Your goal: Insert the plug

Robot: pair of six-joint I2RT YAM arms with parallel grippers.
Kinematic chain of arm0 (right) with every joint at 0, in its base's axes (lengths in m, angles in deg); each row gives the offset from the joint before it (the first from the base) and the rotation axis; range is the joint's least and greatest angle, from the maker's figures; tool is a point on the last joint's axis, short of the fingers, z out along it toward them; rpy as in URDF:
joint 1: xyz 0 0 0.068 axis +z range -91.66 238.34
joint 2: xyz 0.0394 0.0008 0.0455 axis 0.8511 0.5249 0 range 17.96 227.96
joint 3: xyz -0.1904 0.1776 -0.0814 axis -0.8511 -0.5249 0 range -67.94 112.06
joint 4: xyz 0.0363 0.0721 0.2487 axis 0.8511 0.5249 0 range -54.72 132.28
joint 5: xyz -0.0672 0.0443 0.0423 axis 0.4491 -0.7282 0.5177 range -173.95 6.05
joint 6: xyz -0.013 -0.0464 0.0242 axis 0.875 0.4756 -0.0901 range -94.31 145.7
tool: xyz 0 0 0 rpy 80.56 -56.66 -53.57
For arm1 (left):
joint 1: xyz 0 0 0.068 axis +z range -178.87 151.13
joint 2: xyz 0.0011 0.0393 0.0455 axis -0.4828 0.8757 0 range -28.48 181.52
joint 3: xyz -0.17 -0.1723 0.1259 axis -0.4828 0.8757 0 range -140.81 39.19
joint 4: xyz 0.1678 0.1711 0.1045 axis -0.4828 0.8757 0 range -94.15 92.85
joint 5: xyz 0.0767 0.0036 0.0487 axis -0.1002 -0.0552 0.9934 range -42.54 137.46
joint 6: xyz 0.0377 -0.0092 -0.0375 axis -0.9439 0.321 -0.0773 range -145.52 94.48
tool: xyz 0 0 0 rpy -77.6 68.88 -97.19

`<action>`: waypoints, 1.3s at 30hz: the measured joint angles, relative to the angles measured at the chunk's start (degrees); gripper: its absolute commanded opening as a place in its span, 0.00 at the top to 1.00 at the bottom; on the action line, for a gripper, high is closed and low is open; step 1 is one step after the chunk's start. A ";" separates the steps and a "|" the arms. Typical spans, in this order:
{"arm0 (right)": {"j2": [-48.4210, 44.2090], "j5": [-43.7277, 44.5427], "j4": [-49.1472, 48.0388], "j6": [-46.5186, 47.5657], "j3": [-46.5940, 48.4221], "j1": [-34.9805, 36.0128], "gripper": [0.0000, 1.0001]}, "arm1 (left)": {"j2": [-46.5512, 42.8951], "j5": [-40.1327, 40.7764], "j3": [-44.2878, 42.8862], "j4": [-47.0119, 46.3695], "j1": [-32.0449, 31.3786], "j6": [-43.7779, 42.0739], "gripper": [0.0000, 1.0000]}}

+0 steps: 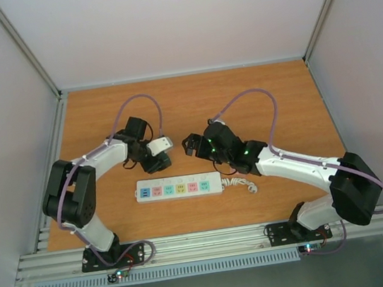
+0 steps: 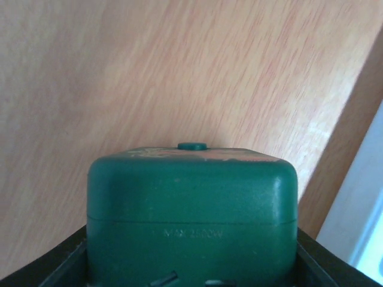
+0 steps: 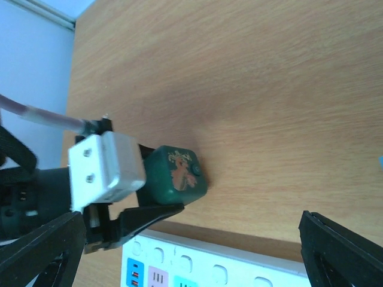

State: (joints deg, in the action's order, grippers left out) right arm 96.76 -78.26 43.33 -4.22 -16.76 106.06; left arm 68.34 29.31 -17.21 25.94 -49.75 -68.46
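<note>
Green square plastic plug (image 2: 191, 215) is pinched by the left claw (image 1: 156, 164) and held over the wooden desk (image 1: 192, 100), near the long white power strip (image 1: 178, 187) with coloured sockets. It is not yet pushed in. The right claw (image 1: 193, 146) is spread wide with nothing in it. "MAX" is printed on the plug; the number after it is blurred.

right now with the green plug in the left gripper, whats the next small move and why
Probably lift the green plug with the left gripper and bring it to the open right gripper, to hand it over. The plug is clamped between the fingers, but it sits above bare wood just beyond the strip's far edge. The right gripper is open and holds nothing.
</note>
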 measured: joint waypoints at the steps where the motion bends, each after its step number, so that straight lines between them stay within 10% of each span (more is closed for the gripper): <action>1: 0.00 -0.83 -0.28 0.17 -0.46 -0.52 0.01 | -0.02 -0.76 -0.83 0.72 0.02 0.04 0.97; 12: -6.95 -16.46 -9.66 3.08 -10.32 -4.02 0.01 | -15.56 -23.45 -6.88 14.51 -0.04 -8.46 0.99; 24: -16.06 -30.10 -20.50 2.67 -15.30 -4.00 0.01 | -30.10 -36.17 5.16 15.91 -0.09 -20.68 0.99; 39: -10.49 -30.34 -21.62 -1.73 -14.62 -3.63 0.02 | -43.34 -17.29 24.37 -23.41 -5.99 -6.80 0.99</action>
State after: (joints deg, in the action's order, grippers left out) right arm 86.27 -108.60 21.71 -5.94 -31.39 102.43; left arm 24.99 12.02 7.16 2.53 -55.74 -75.25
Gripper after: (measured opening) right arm 0.986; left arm 0.597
